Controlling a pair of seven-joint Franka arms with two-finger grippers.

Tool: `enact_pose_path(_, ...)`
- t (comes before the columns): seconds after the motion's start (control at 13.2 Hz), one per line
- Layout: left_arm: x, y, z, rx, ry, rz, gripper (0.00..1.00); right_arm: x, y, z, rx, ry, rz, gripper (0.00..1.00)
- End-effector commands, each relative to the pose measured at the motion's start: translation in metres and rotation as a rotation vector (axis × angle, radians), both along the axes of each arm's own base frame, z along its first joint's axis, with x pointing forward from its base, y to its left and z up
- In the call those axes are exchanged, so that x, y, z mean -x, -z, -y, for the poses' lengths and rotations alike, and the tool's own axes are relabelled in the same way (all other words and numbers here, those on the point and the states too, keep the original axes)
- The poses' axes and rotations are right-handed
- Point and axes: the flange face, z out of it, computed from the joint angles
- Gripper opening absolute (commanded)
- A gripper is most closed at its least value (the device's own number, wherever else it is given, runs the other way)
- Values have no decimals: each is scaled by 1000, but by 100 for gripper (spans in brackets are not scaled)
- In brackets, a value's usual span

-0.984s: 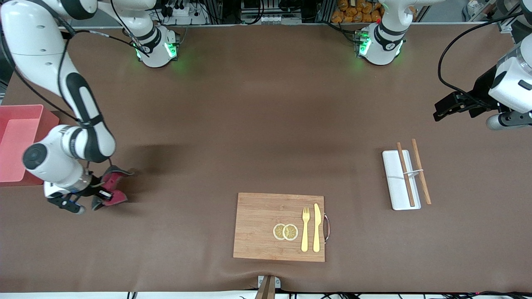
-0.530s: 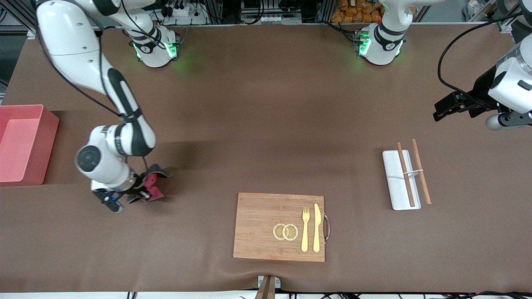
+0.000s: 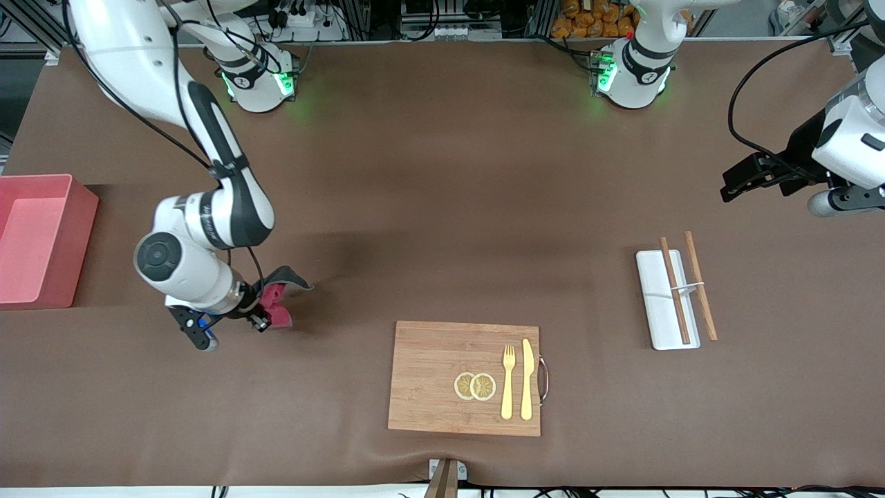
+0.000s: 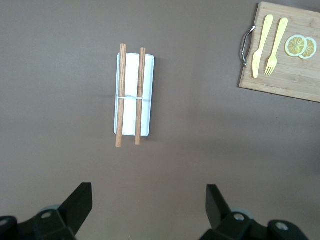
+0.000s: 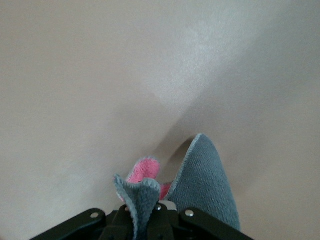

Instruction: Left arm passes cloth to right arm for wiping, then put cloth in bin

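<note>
Wiping step is being run, by the look of it. The cloth (image 3: 278,301) is being held pinched in the right gripper (image 3: 257,317), jaws closed down tight on a bunched fold, lower left-of-centre in the front view, low over bare table (image 3: 442,194); contact with the surface cannot be confirmed. The bin (image 3: 34,238) is being left empty at the frame's left edge, well apart from the cloth.

For a clean wipe: the hanging flap should be pressed flat on the table, height held constant, strokes kept short of the cutting board (image 3: 464,377).

Cloth orientation: it is crumpled, so the long axis is only rough. In the right wrist view the grey flap (image 5: 205,185) is being shown tapering to a point away from the fingers, pink face (image 5: 142,170) folded inside.

The left gripper (image 3: 743,181) is being parked at the upper right of the front view, jaws wide open, nothing held, over table near the chopstick tray (image 4: 134,95).
</note>
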Motion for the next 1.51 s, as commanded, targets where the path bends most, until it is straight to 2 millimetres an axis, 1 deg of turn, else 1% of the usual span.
enact_pose_path(0.0, 9, -7, 0, -5, 11, 3, 100, -12, -32, 56, -7, -112, 12, 0)
enact_pose_path(0.08, 9, -7, 1, -5, 12, 2, 100, -19, -38, 101, 0, -170, 31, 0)
enact_pose_path(0.15, 9, -8, 1, -5, 12, 3, 100, -20, -42, 143, 7, -242, 42, 0)
enact_pose_path(0.23, 9, -8, 0, -5, 12, 3, 100, -19, -47, 179, 16, -308, 49, 0)
enact_pose_path(0.3, 9, -8, 0, -7, 12, 3, 100, -19, -56, 206, 23, -350, 53, 0)
enact_pose_path(0.45, 10, -7, -1, -11, 10, -3, 100, -13, -77, 266, 15, -417, 11, 0)
enact_pose_path(0.53, 10, -8, 0, -11, 13, -1, 100, -5, -88, 298, 7, -459, -6, 0)
enact_pose_path(0.68, 12, -7, -3, -12, 11, -11, 100, 13, -119, 371, -1, -524, -14, 0)
enact_pose_path(0.76, 12, -6, -3, -12, 13, -16, 100, 23, -129, 401, 0, -549, -12, 0)
enact_pose_path(0.83, 12, -5, -4, -14, 10, -19, 100, 33, -131, 424, 7, -586, -11, 0)
enact_pose_path(1.06, 12, -5, -4, -14, 10, -20, 100, 67, -123, 492, 18, -643, -22, 0)
enact_pose_path(1.14, 12, -4, -4, -14, 12, -20, 100, 77, -115, 511, 17, -656, -31, 0)
enact_pose_path(1.29, 12, -3, -4, -15, 6, -24, 100, 92, -99, 546, 39, -685, -20, 0)
enact_pose_path(1.44, 12, 0, -6, -14, 1, -32, 100, 104, -73, 579, 68, -714, -6, 0)
